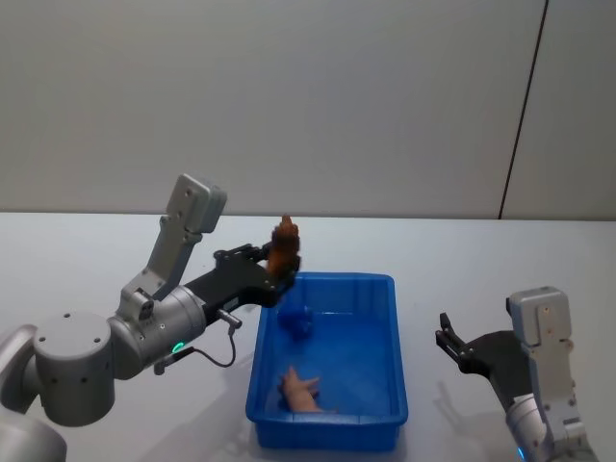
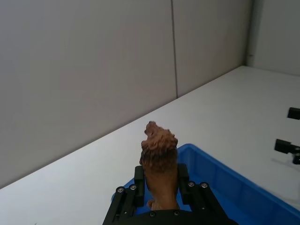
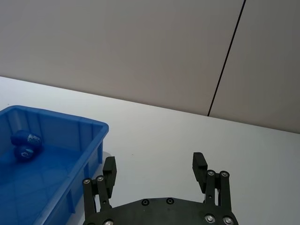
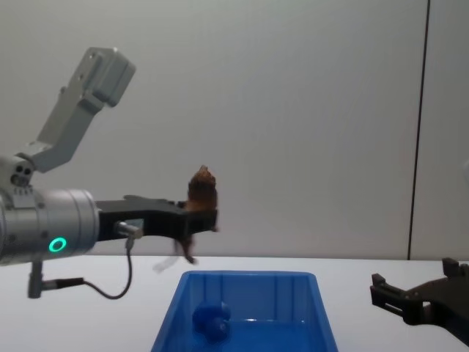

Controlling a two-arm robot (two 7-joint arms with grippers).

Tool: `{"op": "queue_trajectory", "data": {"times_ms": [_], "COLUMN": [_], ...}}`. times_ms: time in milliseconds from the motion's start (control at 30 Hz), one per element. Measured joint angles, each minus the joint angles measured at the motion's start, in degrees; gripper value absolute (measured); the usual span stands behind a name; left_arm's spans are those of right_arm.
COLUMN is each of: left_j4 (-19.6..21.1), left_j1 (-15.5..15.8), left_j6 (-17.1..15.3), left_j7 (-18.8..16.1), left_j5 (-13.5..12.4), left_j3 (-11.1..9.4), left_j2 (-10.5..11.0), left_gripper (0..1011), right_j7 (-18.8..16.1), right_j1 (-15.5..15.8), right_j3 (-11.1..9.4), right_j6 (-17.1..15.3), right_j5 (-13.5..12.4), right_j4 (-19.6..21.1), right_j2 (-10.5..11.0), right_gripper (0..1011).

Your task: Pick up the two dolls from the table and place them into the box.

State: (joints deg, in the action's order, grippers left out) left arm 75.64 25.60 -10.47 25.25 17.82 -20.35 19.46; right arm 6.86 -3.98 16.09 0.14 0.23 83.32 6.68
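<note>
Left gripper point(image 1: 280, 272), jaws clamped on upright brown tufted doll point(image 1: 285, 245), above far-left rim of blue plastic bin point(image 1: 397, 361). Lumpy blue doll point(image 1: 295, 320) inside. Right gripper point(image 1: 452, 343) jaws wide, empty, above white bench point(image 1: 87, 250).

Brown doll point(image 1: 285, 246) above box point(image 1: 327, 428) far-left rim; blue doll point(image 1: 295, 320) inside.
</note>
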Motion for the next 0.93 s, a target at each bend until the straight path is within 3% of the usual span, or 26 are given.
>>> {"op": "queue_trajectory", "data": {"times_ms": [267,367,633,700,933], "left_j4": [-3.6,-5.6,-9.1,-9.7,-11.2], "left_j1": [2.3,3.6,5.6,6.0,6.9], "left_j6": [3.3,4.7,7.4,7.9,8.9], "left_j7": [7.0,10.4,15.7,16.6,18.8], "left_j5": [0.6,0.9,1.2,1.3,1.5], "left_j3": [-0.6,-1.0,-1.6,-1.7,-2.0], "left_j2": [-1.3,-2.1,-3.4,-3.6,-4.2], "left_gripper": [607,731,961,1001,1001], "right_j7": [0.0,0.0,0.0,0.0,0.0], "right_j1": [0.0,0.0,0.0,0.0,0.0], "right_j3": [0.0,0.0,0.0,0.0,0.0], "right_j6": [0.0,0.0,0.0,0.0,0.0], "right_j5": [0.0,0.0,0.0,0.0,0.0], "right_j4": [0.0,0.0,0.0,0.0,0.0], "right_j2": [0.0,0.0,0.0,0.0,0.0], "right_gripper": [1001,1001,1001,1001,1001]}}
